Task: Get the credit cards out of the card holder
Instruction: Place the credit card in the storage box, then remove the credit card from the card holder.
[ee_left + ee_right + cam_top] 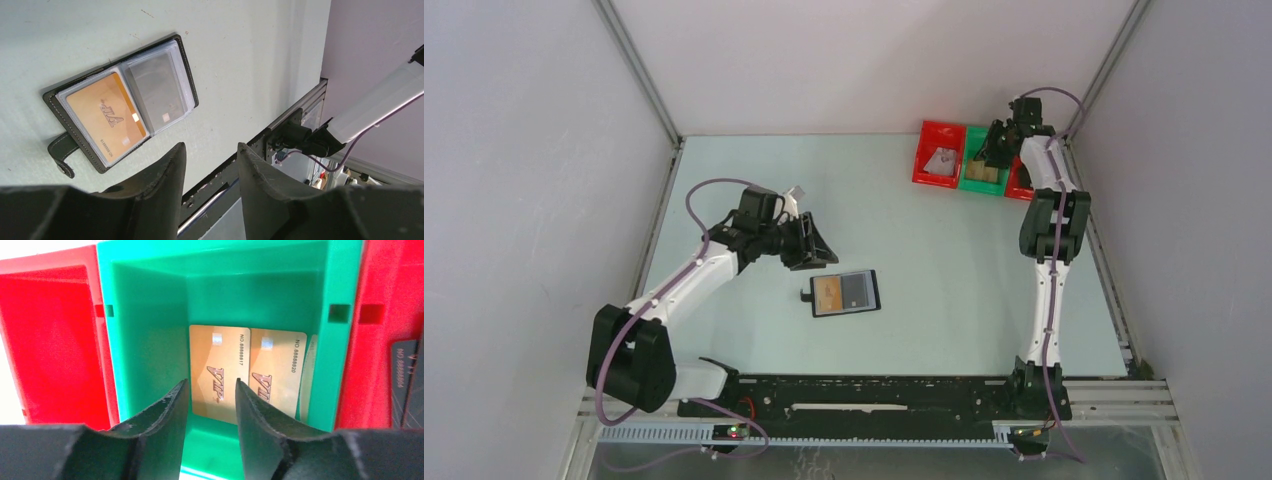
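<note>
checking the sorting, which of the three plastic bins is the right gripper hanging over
The green plastic bin, in the middle between the two red bins; tan-gold cards lie in it.

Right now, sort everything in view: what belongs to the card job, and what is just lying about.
Job: card holder, open; tan-orange card and grey card in its slots; left gripper, open near it.
Lying about: nothing. Also job: green bin with tan cards inside; red bins; right gripper, open over the green bin.
</note>
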Robot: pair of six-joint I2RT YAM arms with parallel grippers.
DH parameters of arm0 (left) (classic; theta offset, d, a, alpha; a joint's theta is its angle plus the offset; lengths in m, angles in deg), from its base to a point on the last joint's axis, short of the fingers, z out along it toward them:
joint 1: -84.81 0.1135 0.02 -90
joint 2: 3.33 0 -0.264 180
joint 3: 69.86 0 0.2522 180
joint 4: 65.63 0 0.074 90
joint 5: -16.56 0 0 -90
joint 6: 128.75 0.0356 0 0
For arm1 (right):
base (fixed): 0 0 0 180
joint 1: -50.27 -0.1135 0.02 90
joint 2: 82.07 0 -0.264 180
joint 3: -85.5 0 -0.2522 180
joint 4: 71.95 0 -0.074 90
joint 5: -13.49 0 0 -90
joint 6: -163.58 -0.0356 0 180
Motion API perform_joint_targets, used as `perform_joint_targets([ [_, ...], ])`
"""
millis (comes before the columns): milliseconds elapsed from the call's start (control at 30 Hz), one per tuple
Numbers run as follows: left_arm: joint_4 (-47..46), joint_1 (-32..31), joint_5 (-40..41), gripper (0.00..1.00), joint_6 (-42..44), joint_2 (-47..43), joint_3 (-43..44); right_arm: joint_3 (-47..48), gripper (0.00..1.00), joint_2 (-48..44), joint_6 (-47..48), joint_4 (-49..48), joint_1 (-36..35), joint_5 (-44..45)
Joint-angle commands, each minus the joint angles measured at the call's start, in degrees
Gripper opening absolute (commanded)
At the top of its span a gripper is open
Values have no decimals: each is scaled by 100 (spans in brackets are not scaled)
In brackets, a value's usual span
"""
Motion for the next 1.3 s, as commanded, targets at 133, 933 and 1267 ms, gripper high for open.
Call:
perform_joint_targets([
  [133, -77, 43, 60, 49, 132, -232, 119, -1364, 53, -2024, -124, -945, -63, 598],
  [933, -474, -89, 1594, 48, -705, -122, -1158, -8809, 53, -5651, -2891, -4291, -3715, -1327],
  [1267, -1086, -77, 1551, 47, -689, 525, -1589, -8789, 53, -4991, -3255, -4747, -4264, -783],
])
